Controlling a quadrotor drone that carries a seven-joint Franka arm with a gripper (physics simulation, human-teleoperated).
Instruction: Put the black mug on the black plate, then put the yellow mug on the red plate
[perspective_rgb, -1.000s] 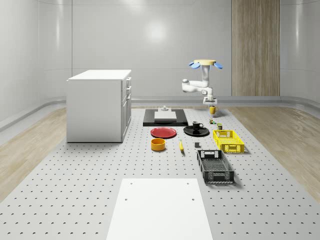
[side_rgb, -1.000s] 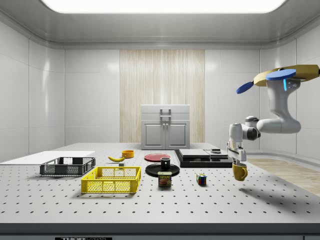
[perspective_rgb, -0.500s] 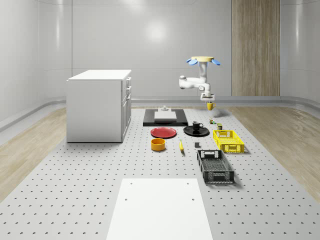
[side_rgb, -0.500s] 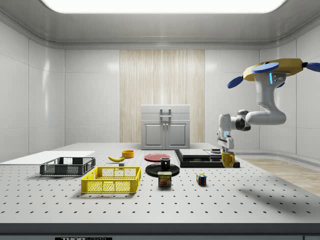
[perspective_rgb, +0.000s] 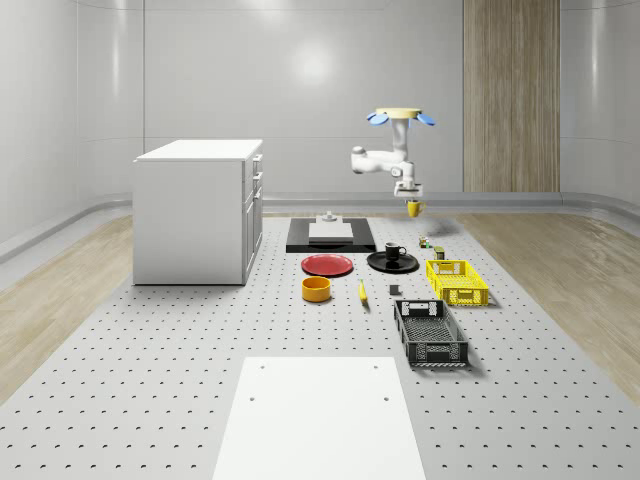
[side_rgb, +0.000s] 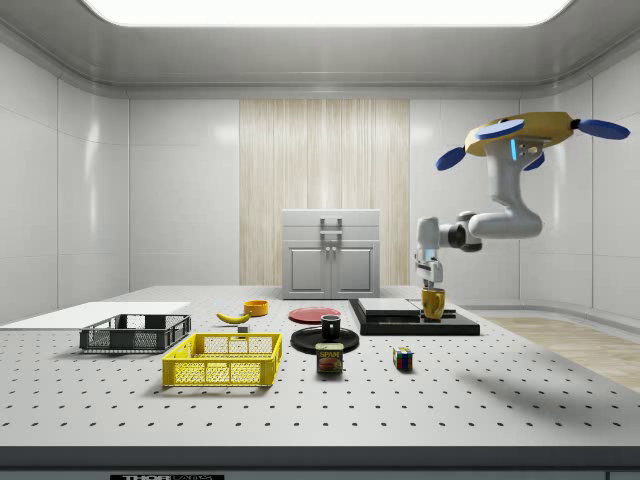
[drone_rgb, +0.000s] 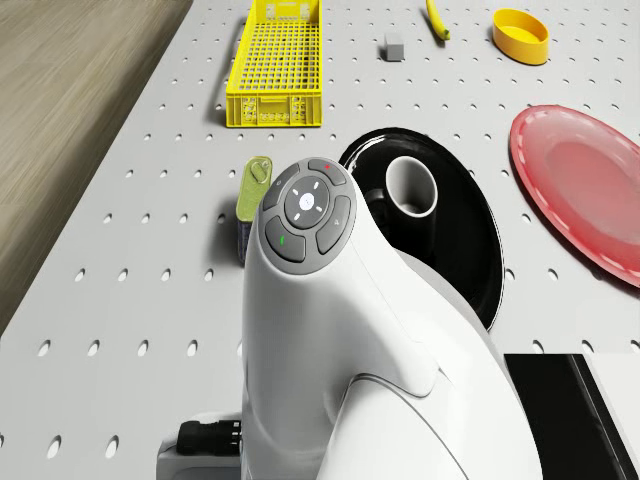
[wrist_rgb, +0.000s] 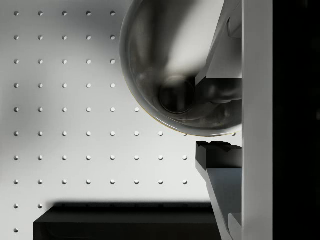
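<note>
Side view, left to right: a black crate (side_rgb: 135, 333) and a yellow crate (side_rgb: 222, 360), nothing visible in either; a yellow bowl (side_rgb: 256, 307); the red plate (side_rgb: 314, 314), bare; the black plate (side_rgb: 325, 341) carrying the black mug (side_rgb: 330, 326) upright; a tin (side_rgb: 329, 358) and a cube (side_rgb: 402, 358) on the counter (side_rgb: 320, 410). At the right the drone (side_rgb: 520, 133) hovers above the counter's far side near a black slab (side_rgb: 412, 317). Its arm drops from the body, bends at the elbow toward the side view's left, then turns down at the wrist, so the claw (side_rgb: 431, 288) points straight down. The claw is closed on the rim of the yellow mug (side_rgb: 433, 304), which hangs upright in the air over the bare counter beside the slab.
</note>
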